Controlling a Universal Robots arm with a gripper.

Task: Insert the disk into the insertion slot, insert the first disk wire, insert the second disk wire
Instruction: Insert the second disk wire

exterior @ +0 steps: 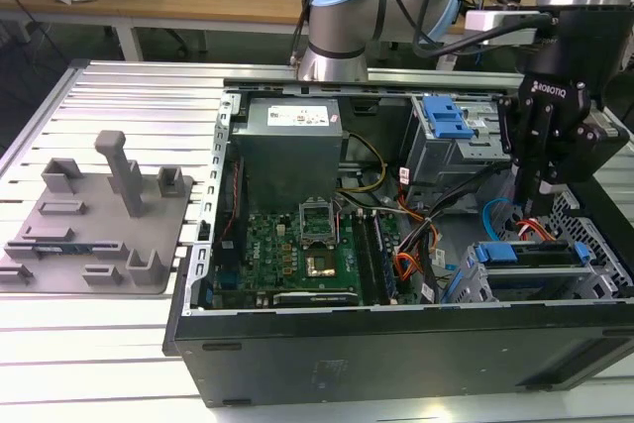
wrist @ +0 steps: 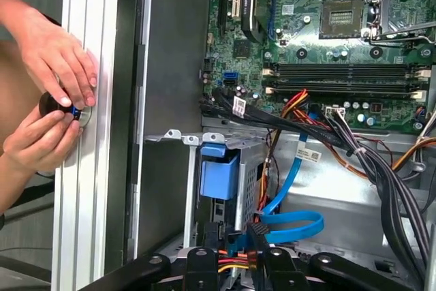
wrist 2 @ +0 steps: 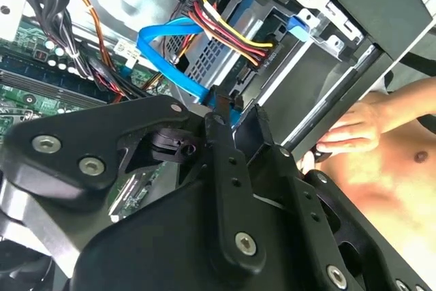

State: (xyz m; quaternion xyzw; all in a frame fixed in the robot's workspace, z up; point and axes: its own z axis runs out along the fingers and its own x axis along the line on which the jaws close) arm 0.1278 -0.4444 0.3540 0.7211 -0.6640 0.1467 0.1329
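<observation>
Tool low inside the open computer case, just above the insertion slot where the disk in its blue carrier sits seated; fingers closed narrow on a blue cable's plug.

End effector lowered into open computer case, above disk seated in insertion slot
</observation>
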